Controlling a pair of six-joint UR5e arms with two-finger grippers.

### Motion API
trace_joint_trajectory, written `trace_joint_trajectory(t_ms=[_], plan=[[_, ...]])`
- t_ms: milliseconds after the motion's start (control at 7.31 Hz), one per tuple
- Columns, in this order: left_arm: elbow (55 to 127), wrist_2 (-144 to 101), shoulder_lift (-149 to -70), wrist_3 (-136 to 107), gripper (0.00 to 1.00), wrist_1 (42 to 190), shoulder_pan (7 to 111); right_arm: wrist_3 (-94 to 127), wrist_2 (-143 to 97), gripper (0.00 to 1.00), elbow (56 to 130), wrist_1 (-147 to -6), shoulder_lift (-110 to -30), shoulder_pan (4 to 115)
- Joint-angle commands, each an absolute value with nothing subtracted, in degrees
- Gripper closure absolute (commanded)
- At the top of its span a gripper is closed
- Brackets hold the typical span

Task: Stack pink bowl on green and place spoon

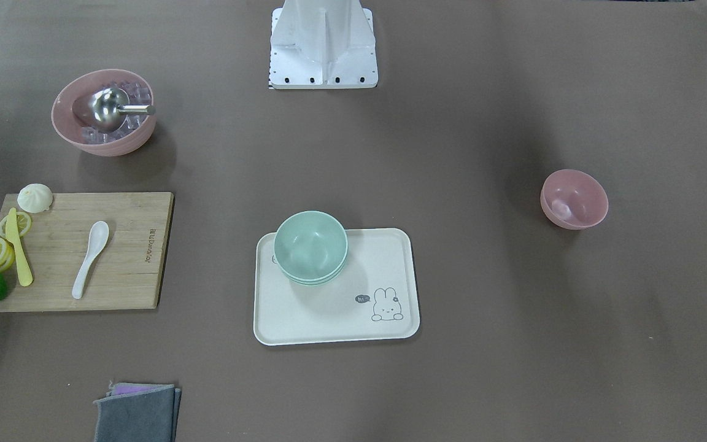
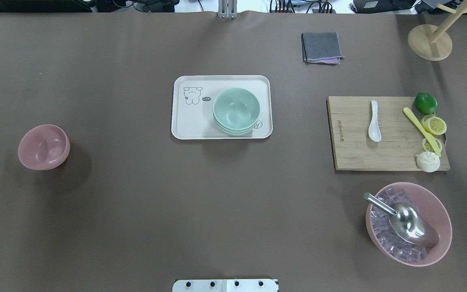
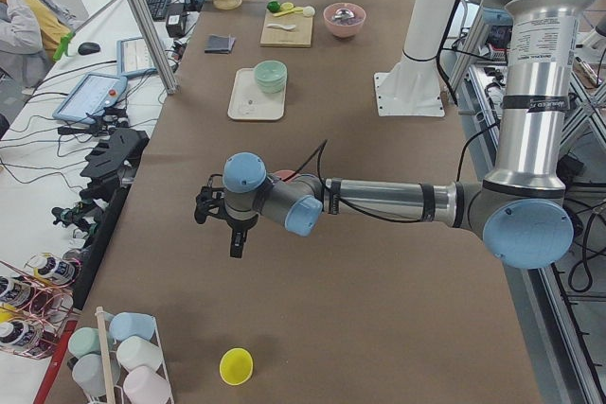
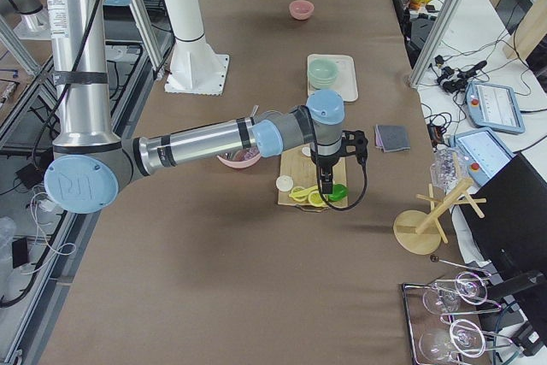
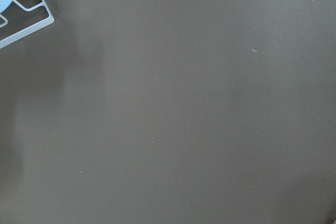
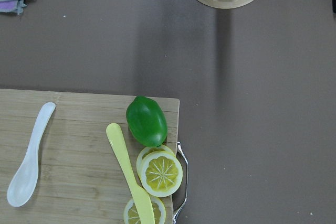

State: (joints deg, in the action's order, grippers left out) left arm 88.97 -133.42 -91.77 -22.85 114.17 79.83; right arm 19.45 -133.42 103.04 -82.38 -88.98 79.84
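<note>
The small empty pink bowl (image 2: pixel 43 147) stands alone on the brown table at the overhead view's left; it also shows in the front view (image 1: pixel 574 199). Stacked green bowls (image 2: pixel 236 110) sit on a white tray (image 2: pixel 189 121) at the centre. A white spoon (image 2: pixel 374 121) lies on a wooden cutting board (image 2: pixel 355 154), also in the right wrist view (image 6: pixel 30 161). My left gripper (image 3: pixel 234 238) hangs above the table near the pink bowl. My right gripper (image 4: pixel 325 184) hangs above the board's lime end. Both are open.
A lime (image 2: pixel 425 103), lemon slices (image 2: pixel 436 125), a yellow knife (image 2: pixel 422 130) and a bun (image 2: pixel 428 161) share the board. A large pink bowl with ice cubes and a metal scoop (image 2: pixel 410 223) stands near it. A grey cloth (image 2: pixel 322 47) and a wooden stand (image 2: pixel 428 40) lie beyond.
</note>
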Motion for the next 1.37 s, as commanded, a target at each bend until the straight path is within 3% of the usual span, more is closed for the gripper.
trace_joint_trajectory(t_ms=[0, 274, 684, 1232], plan=[[89.29, -133.85, -93.15, -23.81, 0.03, 114.00, 78.84, 19.51, -133.24, 0.00, 103.10, -81.57, -89.56, 79.45], [89.04, -133.95, -93.52, -23.82, 0.02, 114.08, 78.84, 19.42, -133.50, 0.00, 103.18, -81.21, -89.65, 79.11], [88.95, -133.60, -93.43, -23.03, 0.03, 114.08, 78.40, 19.51, -133.24, 0.00, 102.75, -69.82, -94.21, 77.17], [88.77, -133.86, -92.64, -23.11, 0.03, 113.64, 77.34, 25.53, -132.72, 0.00, 102.83, -67.43, -91.95, 70.09]])
